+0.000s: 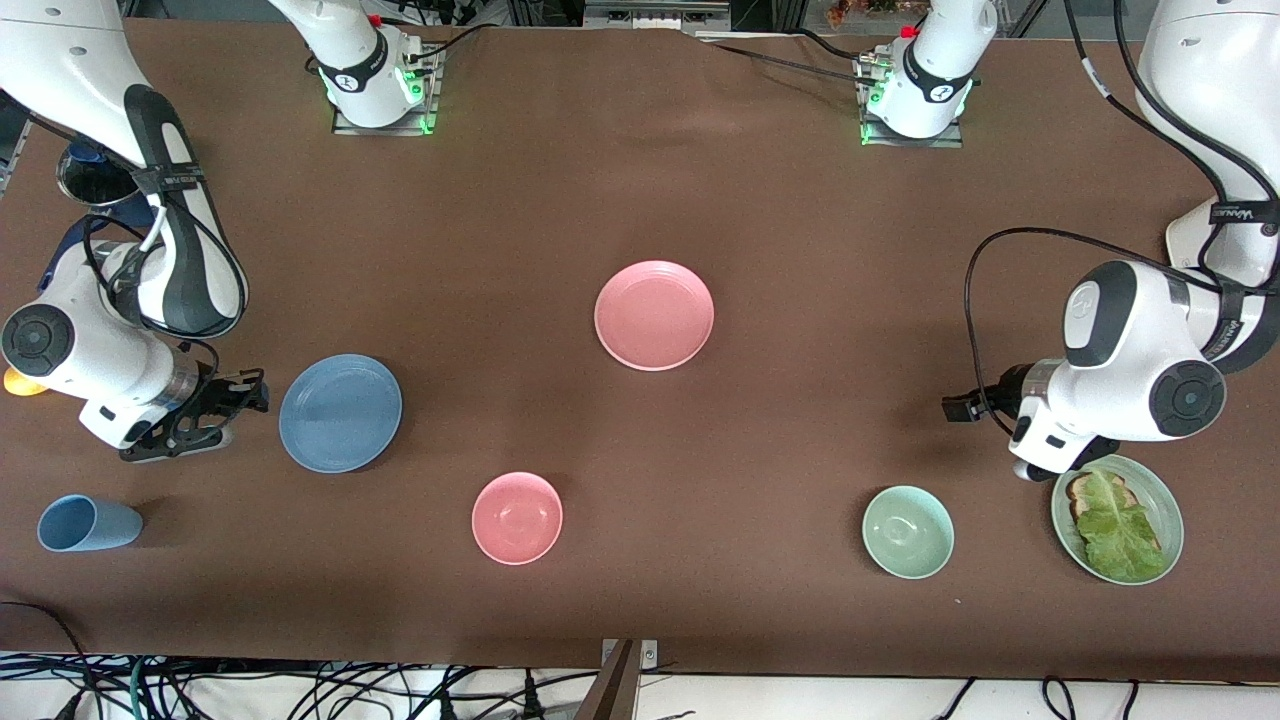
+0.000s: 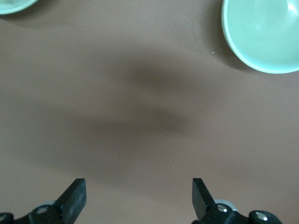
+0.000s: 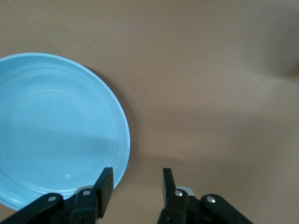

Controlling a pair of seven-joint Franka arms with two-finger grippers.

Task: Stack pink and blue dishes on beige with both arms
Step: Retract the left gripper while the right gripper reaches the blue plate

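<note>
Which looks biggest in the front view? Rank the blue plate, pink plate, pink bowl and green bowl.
1. Blue plate and pink plate: alike, unranked.
2. Pink bowl and green bowl: alike, smaller.

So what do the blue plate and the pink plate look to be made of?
Blue plate: likely matte plastic or melamine, going by its flat even colour, soft sheen and moulded rim rings, though glazed ceramic cannot be ruled out. Pink plate: same look, with a dull uniform surface, ringed rim and no sharp glare.
</note>
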